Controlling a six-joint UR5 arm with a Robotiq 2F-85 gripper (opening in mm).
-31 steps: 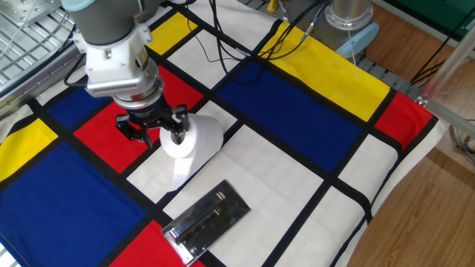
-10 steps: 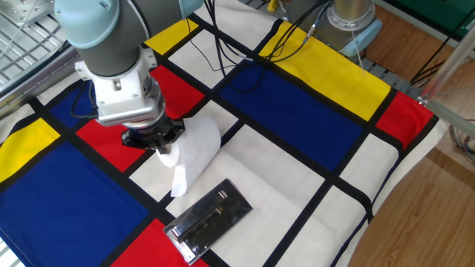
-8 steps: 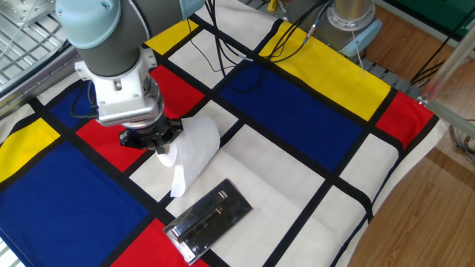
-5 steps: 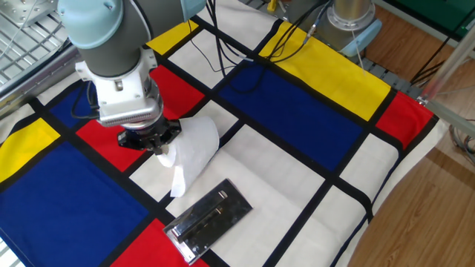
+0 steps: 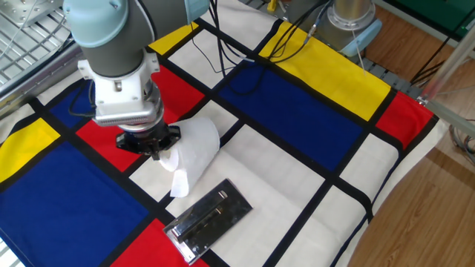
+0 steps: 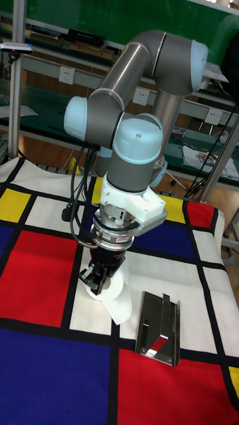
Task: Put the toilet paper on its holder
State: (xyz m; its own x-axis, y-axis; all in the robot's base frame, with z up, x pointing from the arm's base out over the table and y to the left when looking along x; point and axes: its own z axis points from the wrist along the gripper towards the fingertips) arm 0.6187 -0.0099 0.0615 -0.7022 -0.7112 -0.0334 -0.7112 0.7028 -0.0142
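Observation:
The toilet paper (image 5: 199,142) is a white roll lying on its side over a white square of the checked cloth, with a loose sheet (image 5: 180,182) trailing toward the front. My gripper (image 5: 158,150) points down at the roll's left end and is shut on its rim. The tall fixed view shows the same grip, the gripper (image 6: 93,279) pinching the toilet paper (image 6: 114,290). Whether the roll rests on the cloth or hangs just above it I cannot tell. The holder (image 5: 208,220), a shiny chrome plate with a slim bar, lies flat just in front of the roll, apart from it; it also appears as the holder (image 6: 159,325).
A cloth of red, blue, yellow and white squares (image 5: 297,111) covers the table. Black cables (image 5: 223,44) run across its far side. A wire rack (image 5: 22,30) stands at the far left. The table's right edge drops to a wooden floor (image 5: 430,215).
About three seconds ago the fingers stood spread at the roll's end; now they are shut on it. Over the last second the arm and roll shifted only slightly.

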